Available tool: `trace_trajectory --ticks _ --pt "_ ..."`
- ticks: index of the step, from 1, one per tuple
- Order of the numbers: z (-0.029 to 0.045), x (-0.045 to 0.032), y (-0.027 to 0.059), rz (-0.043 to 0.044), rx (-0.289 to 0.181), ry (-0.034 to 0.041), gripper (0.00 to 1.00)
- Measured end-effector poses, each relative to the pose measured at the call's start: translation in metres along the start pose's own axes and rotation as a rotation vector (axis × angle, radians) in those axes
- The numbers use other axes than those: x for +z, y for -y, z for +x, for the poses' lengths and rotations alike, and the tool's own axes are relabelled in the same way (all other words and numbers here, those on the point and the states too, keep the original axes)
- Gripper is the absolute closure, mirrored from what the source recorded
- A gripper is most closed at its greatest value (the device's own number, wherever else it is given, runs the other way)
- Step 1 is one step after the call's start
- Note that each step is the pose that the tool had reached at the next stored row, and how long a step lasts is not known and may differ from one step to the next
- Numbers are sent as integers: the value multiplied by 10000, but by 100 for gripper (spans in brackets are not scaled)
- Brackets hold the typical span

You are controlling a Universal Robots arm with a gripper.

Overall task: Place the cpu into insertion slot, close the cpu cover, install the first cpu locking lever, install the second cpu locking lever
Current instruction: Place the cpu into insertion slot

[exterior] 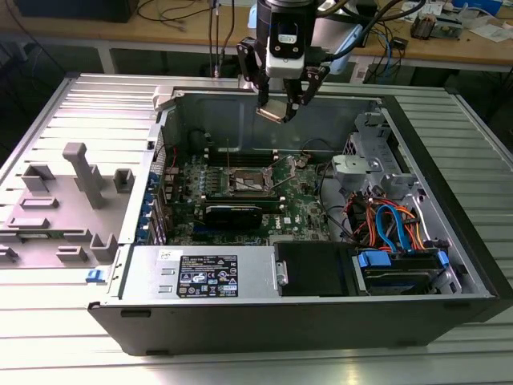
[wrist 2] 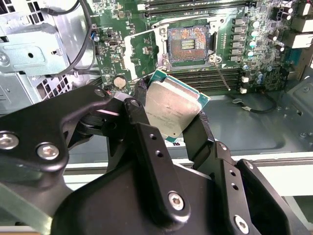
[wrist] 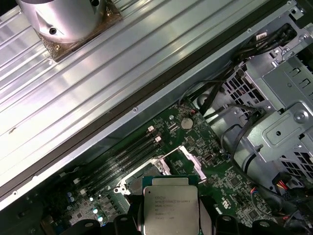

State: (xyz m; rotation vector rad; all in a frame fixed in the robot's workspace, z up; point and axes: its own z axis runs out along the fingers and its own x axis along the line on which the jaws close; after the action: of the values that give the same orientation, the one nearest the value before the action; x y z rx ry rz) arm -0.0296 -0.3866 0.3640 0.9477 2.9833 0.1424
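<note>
The gripper [exterior: 277, 110] hangs above the open computer case [exterior: 458, 241], toward its far wall. Its fingers [wrist 2: 146, 142] are closed on opposite edges of the cpu [wrist 2: 171, 110], which sits tilted between them, well clear of the board. Below, on the motherboard [exterior: 309, 210], the socket [wrist 2: 188, 43] lies bare with its contacts exposed. The cpu cover [wrist 2: 128, 55] is swung open beside it.

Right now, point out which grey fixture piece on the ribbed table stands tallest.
The T-topped post, on the exterior view's left of the computer case; the other grey pieces around it are low blocks and brackets.
</note>
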Motion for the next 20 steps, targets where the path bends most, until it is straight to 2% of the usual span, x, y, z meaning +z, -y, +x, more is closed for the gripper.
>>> trace_trajectory --ticks 12,20 --pt "0 0 0 -3 147 13 45" --pt "-1 0 2 -12 599 53 45"
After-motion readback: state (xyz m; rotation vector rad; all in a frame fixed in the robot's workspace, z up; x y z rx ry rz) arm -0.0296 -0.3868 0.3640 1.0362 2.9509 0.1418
